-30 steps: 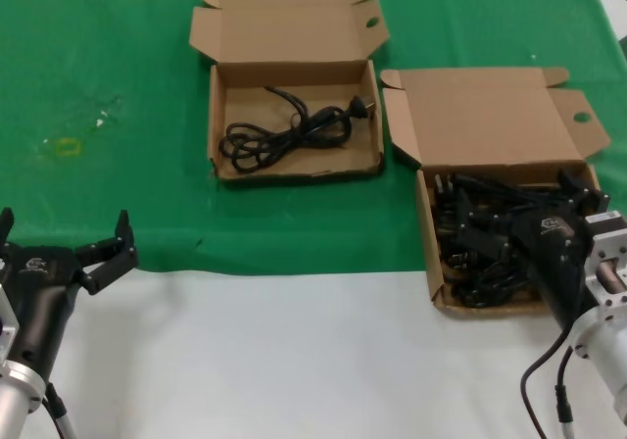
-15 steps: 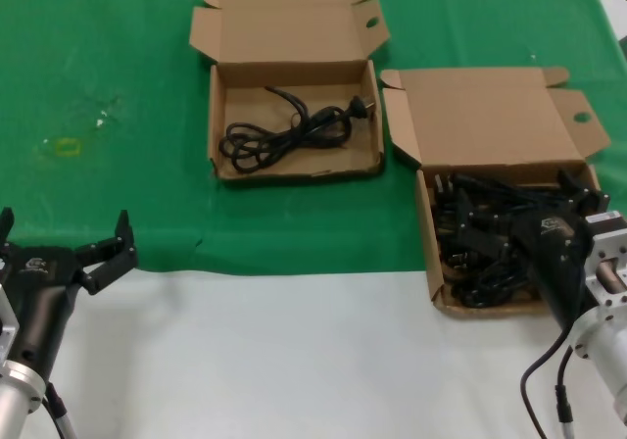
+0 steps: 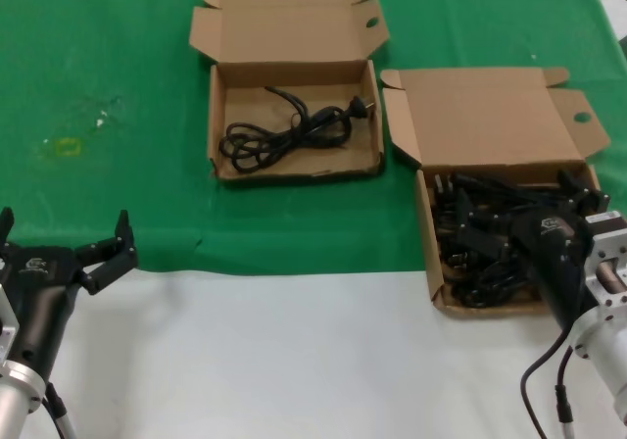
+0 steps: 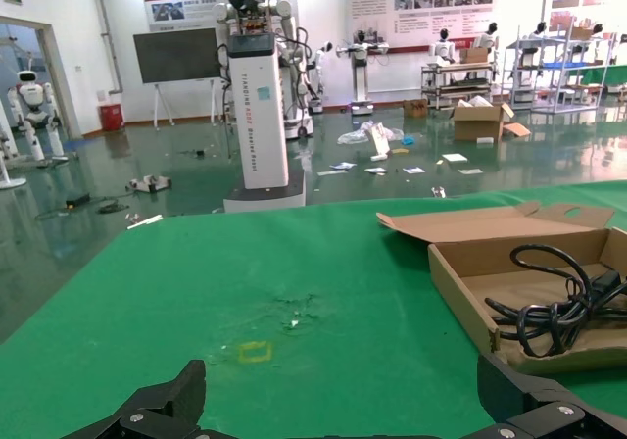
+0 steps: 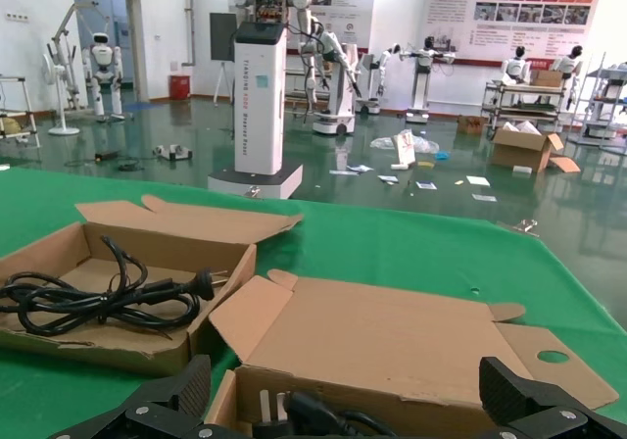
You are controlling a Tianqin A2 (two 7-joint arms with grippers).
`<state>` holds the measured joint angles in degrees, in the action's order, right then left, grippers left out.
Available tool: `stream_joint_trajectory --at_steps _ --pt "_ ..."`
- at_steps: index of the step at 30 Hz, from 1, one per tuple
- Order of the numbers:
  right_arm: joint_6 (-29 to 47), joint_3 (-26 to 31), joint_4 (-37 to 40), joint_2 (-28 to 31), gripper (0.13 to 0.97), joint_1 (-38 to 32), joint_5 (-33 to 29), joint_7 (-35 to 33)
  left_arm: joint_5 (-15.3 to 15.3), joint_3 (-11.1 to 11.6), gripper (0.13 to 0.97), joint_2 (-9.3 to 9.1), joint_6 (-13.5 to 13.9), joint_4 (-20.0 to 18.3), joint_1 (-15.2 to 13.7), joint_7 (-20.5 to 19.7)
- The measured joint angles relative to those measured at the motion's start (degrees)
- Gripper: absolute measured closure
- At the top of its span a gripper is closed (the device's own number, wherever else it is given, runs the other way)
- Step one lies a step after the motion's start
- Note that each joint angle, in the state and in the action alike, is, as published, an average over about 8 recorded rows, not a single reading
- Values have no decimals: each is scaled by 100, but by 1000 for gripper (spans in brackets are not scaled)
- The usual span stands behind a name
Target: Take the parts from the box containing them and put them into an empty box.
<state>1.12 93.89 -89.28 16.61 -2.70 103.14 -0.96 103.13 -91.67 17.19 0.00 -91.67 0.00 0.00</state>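
Right gripper point(image 3: 578, 196) hangs over the full box point(image 3: 436, 253); one cord point(image 3: 284, 130) lies apart.

My left end effector point(image 3: 64, 246) sits low at the near left, its black fingers spread wide apart with nothing between them; the arm behind it slants down toward my near left corner. In the left wrist view the two fingertips point(image 4: 162, 408) stand far apart. My right end effector point(image 3: 578, 196) reaches forward at the near right, the black wrist angled up and away from me, a cable hanging under the silver forearm. Its fingertips point(image 5: 162, 400) are also spread wide.
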Motion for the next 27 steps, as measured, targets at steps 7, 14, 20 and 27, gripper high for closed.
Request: stream_joint_trajectory --at_steps 7,14,20,27 --pt "0 0 0 0 129 0 0 0 0 0 132 0 0 0 0 0" --pt "0 0 0 0 129 0 0 0 0 0 132 0 0 0 0 0" --pt "0 0 0 0 129 0 0 0 0 0 132 0 0 0 0 0" --pt "0 0 0 0 129 0 0 0 0 0 132 0 0 0 0 0"
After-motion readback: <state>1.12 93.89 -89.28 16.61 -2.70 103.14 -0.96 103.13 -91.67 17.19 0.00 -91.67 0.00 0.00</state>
